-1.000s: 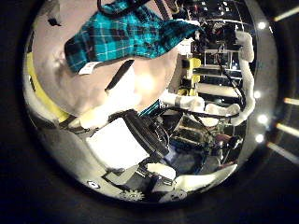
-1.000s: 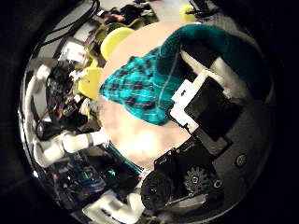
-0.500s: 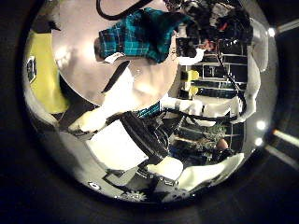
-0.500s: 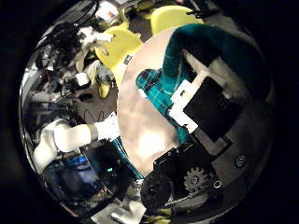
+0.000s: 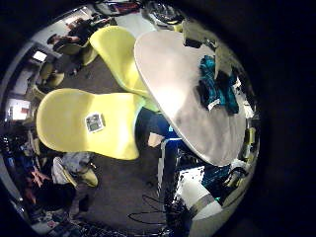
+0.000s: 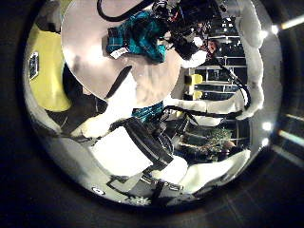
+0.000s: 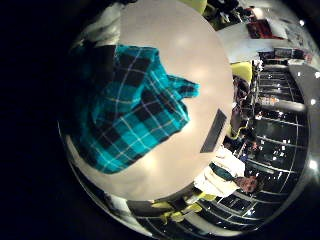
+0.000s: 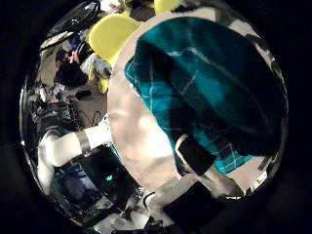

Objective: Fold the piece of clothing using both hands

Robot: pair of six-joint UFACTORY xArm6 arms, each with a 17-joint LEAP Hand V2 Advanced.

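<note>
Checked garment (image 7: 125,110) lies bunched on the round counter (image 7: 190,50), partly doubled over, with one flap sticking out onto bare counter. It sits off-centre, nearer one rim than the middle.

Right hand (image 8: 205,171) is right on top of it and cloth fills most of that palm's views. One of its fingers lies across the fabric, but I can't tell whether it's pinching or just resting.

Left hand (image 6: 119,104) is well apart from the garment, out past the counter rim and over the chairs (image 5: 94,123). Its fingers are stretched loose with nothing in them.

My read on handling:
- Light, soft woven cloth with no stiffness, so it will sag and drape from any single hold.
- Layers slide over each other, so a pinch in the middle probably grabs only the top layer and drags the rest.
- Low friction on the smooth counter, so a push will slide it rather than bunch it.

I'd take it at the edges: one hand on the free flap's corner, the other on the matching corner along the same hem.
</note>
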